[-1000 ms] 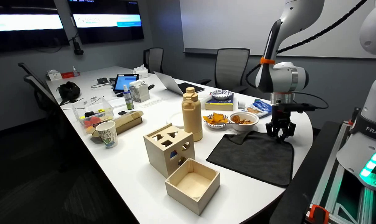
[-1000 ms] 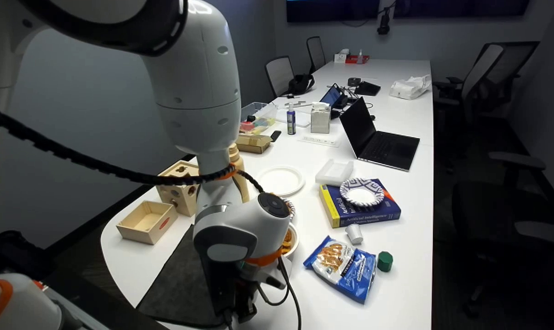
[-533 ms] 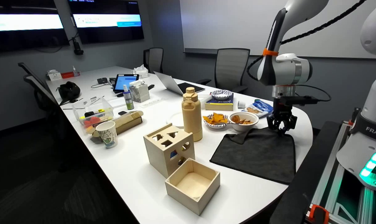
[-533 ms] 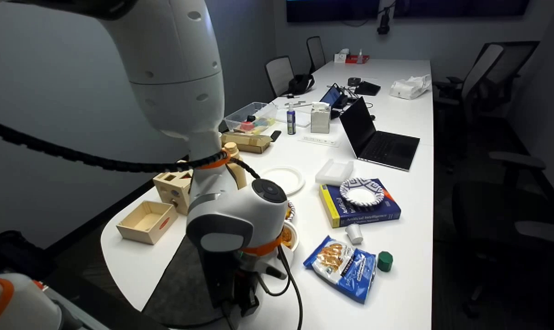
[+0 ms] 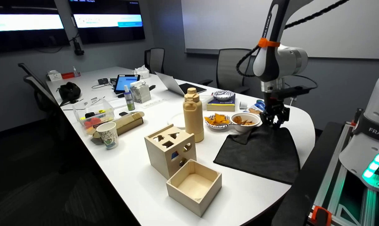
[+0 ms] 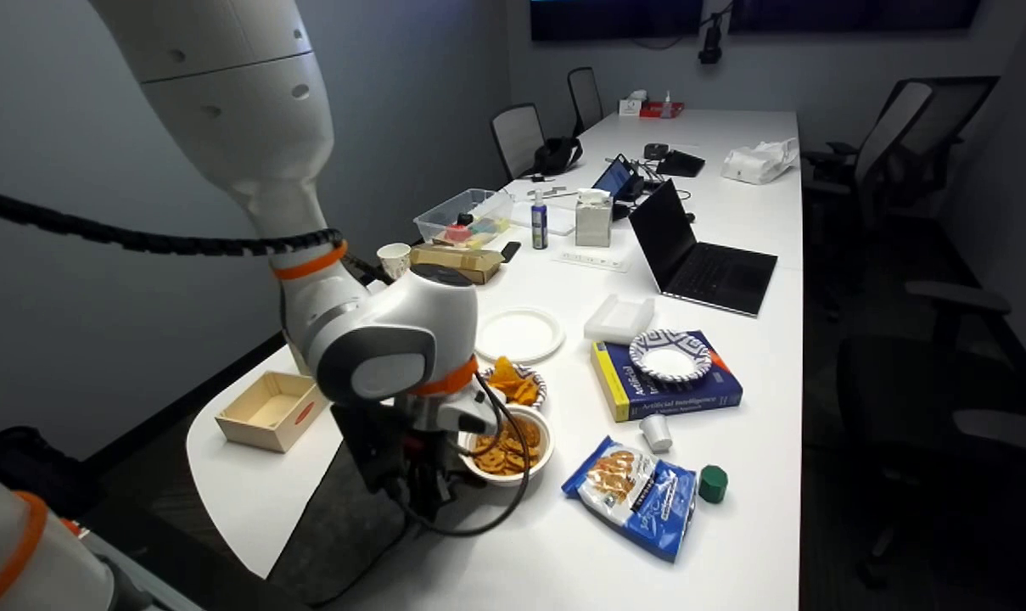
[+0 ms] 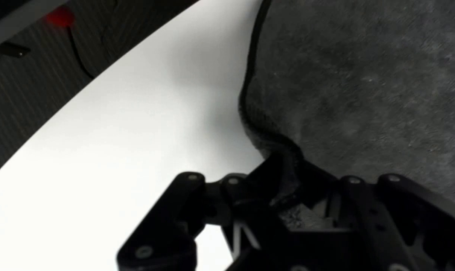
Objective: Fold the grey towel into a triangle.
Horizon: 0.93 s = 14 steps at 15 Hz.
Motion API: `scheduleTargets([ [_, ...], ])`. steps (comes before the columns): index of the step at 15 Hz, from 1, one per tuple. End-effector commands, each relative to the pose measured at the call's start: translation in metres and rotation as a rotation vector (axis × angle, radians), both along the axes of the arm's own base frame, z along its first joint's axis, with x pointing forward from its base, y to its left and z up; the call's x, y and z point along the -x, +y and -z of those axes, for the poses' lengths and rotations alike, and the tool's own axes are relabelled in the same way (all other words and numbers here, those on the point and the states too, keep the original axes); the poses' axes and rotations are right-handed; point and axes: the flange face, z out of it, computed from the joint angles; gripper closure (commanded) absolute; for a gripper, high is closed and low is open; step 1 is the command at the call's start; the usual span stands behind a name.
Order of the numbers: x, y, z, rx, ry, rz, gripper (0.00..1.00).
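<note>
We find the grey towel (image 5: 260,157) on the white desk (image 5: 136,175), most of it spread flat, with the hand (image 7: 292,177) above its edge. The hand is clamped on the cloth: in the wrist view the fingertips (image 7: 317,182) are pressed in on a pinch of towel. The dark hem (image 7: 251,56) comes down from the top of that view, bends sharply and runs in between them. From the pinch, the towel fills the right side of the wrist view, while bare desk lies to the left.

In an exterior view we see the cloth rise to a peak right under the hand, so the gripped part stands higher than the rest. The remainder slopes down and spreads towards the open wooden box (image 5: 184,199), ending apart from it. A small flap (image 5: 241,138) of the towel is turned over near the white bowl (image 5: 248,128). The hand is near that bowl too; whether the two touch, we cannot tell.

In an exterior view the arm (image 6: 266,153) hides part of the towel; what we can see lies below the hand and to its left there.
</note>
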Motion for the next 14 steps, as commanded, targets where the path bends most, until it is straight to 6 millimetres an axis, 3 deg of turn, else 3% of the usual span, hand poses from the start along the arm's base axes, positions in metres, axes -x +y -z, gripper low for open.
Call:
scheduleTargets([
  [1,-0.028,0.058,-0.018,0.05,0.039,-0.097,0.97],
  [6,-0.064,0.124,-0.031,0.038,0.037,-0.218,0.97],
  [14,-0.09,0.17,-0.016,-0.049,-0.011,-0.33,0.97],
])
